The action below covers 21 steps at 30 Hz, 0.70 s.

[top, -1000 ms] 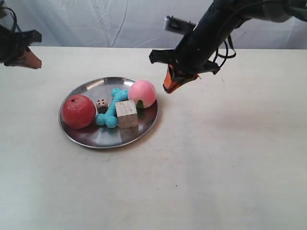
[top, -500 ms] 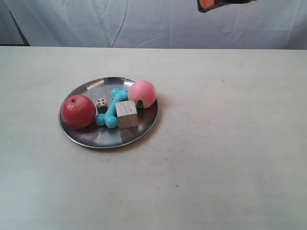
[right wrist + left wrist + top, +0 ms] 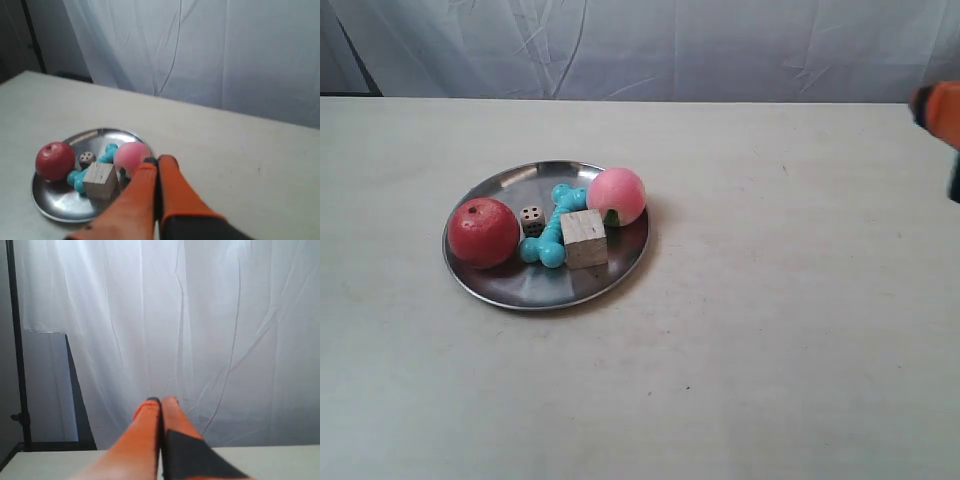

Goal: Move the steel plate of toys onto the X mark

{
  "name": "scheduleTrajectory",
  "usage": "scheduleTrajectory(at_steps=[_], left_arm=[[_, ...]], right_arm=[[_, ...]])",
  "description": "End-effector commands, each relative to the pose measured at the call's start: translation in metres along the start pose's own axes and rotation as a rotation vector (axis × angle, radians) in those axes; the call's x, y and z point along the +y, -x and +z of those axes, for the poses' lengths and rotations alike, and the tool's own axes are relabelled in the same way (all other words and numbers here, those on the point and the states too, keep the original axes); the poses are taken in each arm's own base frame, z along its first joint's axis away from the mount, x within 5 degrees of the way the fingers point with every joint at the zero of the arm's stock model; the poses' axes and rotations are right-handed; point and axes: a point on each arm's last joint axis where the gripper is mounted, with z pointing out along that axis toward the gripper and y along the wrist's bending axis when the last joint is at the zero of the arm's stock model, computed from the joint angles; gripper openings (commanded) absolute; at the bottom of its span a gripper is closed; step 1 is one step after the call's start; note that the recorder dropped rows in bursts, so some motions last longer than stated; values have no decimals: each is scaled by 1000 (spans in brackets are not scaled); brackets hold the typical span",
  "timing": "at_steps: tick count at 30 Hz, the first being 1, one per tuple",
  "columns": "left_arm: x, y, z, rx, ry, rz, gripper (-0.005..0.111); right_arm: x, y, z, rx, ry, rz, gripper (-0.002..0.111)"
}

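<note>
Resting toward the left edge of the counter (image 3: 770,300) as the exterior view showed it, the steel plate (image 3: 510,287) carried its whole load, well clear of the far edge and the white curtain (image 3: 225,315) behind it. The red ball (image 3: 483,232) sat at the plate's rim nearest that left edge, and the pink peach (image 3: 617,195) sat across the dish from it, nearer the far edge. Between them lay the turquoise bone (image 3: 552,228), with the small die (image 3: 531,219) just beside it on the ball's side and the wooden cube (image 3: 584,238) close against it on the peach's side.

The right gripper (image 3: 158,161) hung above the counter with its orange fingers (image 3: 172,185) pressed together and nothing between them, its tips aimed out over the counter to the right of the plate. The left gripper (image 3: 161,401) was likewise clamped on nothing, pointing at the curtain with a strip of counter edge showing beneath it. At the counter's right edge in the exterior view, an orange gripper tip (image 3: 938,105) poked into frame (too blurred to tell whether it was parted or clenched).
</note>
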Motion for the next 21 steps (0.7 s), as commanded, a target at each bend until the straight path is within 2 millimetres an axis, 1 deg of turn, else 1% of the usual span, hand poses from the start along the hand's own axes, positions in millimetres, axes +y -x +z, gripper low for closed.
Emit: scheduleTrajectory(at_steps=[1, 4, 6, 8, 12, 21], left_arm=[[-10, -26, -32, 46, -77, 12, 0], [-15, -36, -49, 51, -125, -1, 0], [-16, -38, -59, 15, -126, 7, 0], [-16, -37, -65, -14, -124, 4, 0], [-16, -36, -68, -31, -122, 7, 0], [-14, -33, -67, -69, -95, 12, 0]], right_arm=[[0, -20, -37, -184, -14, -27, 0], [1, -31, -49, -234, -13, -31, 0], [0, -35, -53, -259, -14, -30, 0], [-1, -37, -53, -277, -22, -28, 0], [0, -43, -49, -223, -12, -26, 0], [0, -43, -49, -222, -11, -24, 0]])
